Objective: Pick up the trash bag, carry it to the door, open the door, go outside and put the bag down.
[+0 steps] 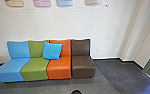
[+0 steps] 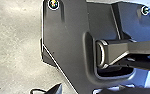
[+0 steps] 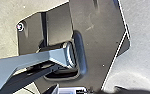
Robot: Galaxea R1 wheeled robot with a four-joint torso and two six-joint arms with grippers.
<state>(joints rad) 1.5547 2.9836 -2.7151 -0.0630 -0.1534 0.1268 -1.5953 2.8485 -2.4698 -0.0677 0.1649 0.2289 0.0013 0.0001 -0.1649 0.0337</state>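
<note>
Grey floor (image 1: 41,87) meets a white wall (image 1: 66,22); where the bag is, how open either gripper is and what it holds, I cannot tell. Four seats (image 1: 59,70) line the wall, a blue cushion (image 1: 52,50) leaning on the middle two

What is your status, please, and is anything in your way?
Grippers: state unclear. Trash bag: can't confirm. Ahead: row of seats by the wall, likely blocking straight travel; dark floor to its right.

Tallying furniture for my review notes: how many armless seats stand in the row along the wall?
4, left to right in the head view: blue seat, green seat, orange seat, brown seat. Both row ends show.
</note>
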